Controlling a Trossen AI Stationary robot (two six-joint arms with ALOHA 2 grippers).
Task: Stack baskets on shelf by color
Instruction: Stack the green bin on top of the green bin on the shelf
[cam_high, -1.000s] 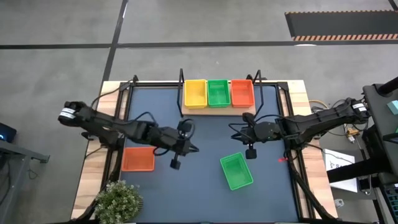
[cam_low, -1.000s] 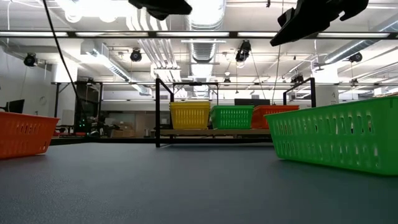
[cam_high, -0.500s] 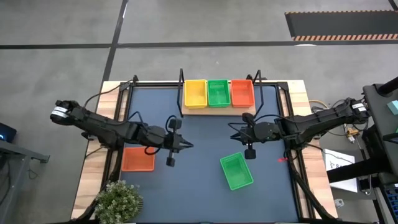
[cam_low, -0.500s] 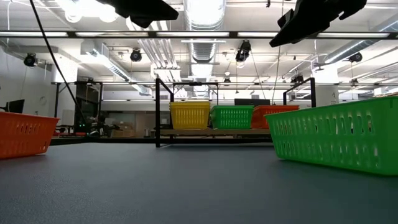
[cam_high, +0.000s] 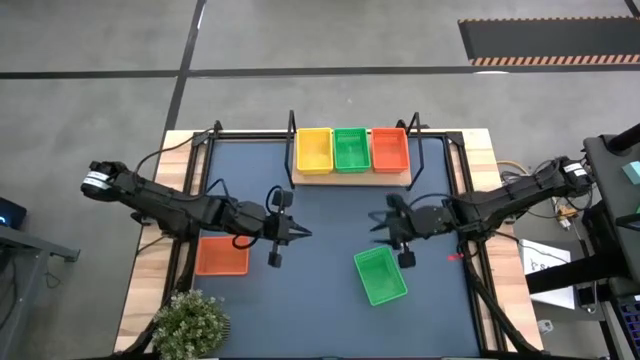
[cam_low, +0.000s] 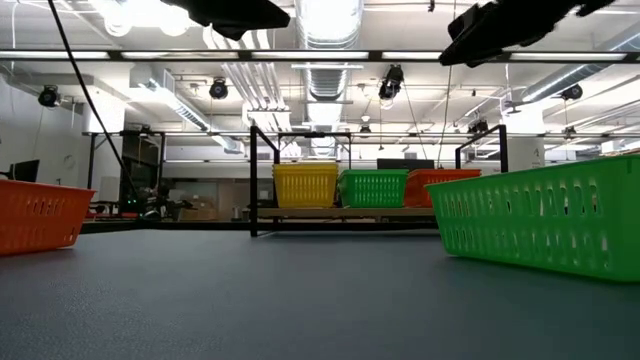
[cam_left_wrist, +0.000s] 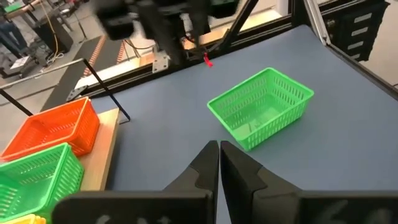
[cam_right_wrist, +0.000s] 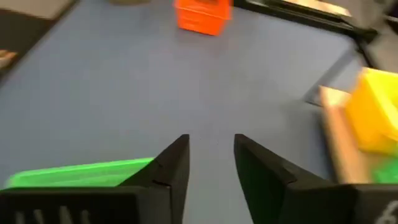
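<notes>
Three baskets sit side by side on the shelf at the far edge of the worktop: a yellow stack, a green stack and a red-orange stack. One loose green basket lies near the right tool, whose fingers stand apart (holding nothing). One loose red-orange basket lies beside the left tool, fingers pressed together, empty.

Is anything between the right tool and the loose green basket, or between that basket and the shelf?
Nothing visible. The right tool, open, hovers just beyond the green basket, with only bare tabletop between the basket and the shelf.
</notes>
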